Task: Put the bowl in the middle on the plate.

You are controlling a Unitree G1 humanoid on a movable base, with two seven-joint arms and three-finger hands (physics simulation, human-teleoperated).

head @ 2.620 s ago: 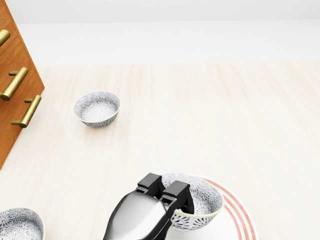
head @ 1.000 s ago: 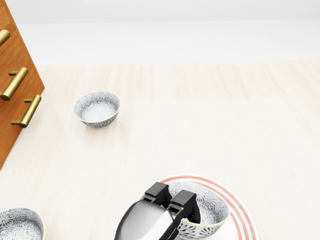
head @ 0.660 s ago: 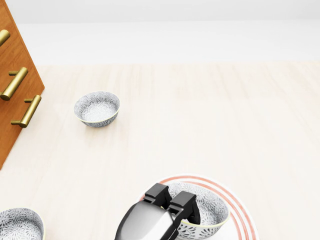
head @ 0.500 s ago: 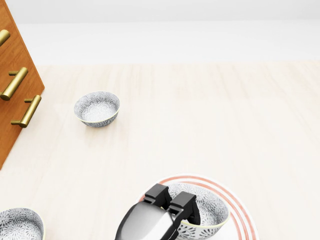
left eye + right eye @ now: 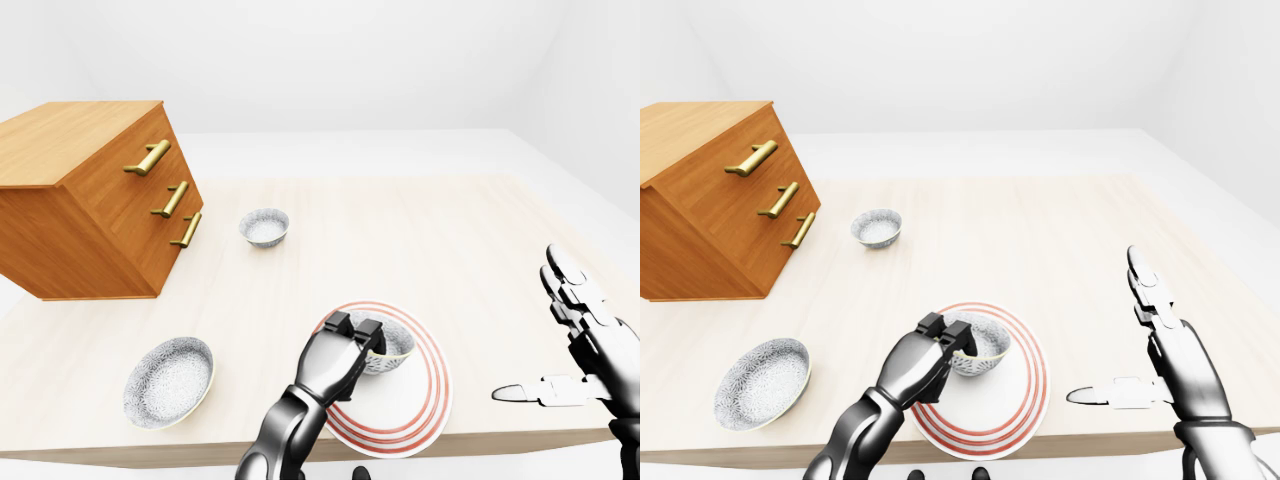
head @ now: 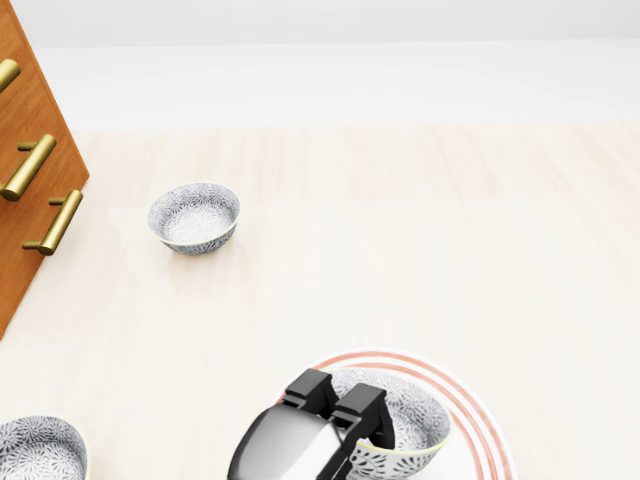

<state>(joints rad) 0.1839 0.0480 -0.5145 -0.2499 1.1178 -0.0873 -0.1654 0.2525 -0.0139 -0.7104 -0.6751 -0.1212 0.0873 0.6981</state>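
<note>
The patterned middle bowl (image 5: 393,346) sits over the far middle part of the red-ringed white plate (image 5: 404,412), low in the eye views. My left hand (image 5: 355,330) comes up from the bottom edge with its fingers shut over the bowl's left rim. In the head view the same bowl (image 6: 408,424) and plate (image 6: 482,420) are cut off by the bottom edge. My right hand (image 5: 1108,328) hovers open over the table's right part, fingers spread, holding nothing.
A smaller patterned bowl (image 5: 265,226) stands further up the table beside the wooden drawer chest (image 5: 90,195) with brass handles. A wider patterned bowl (image 5: 168,381) lies at the lower left near the table's near edge (image 5: 150,448).
Since 2.6 s ago my left hand has carried the bowl right and down, further over the plate. In the last half second hand and bowl edged slightly left.
</note>
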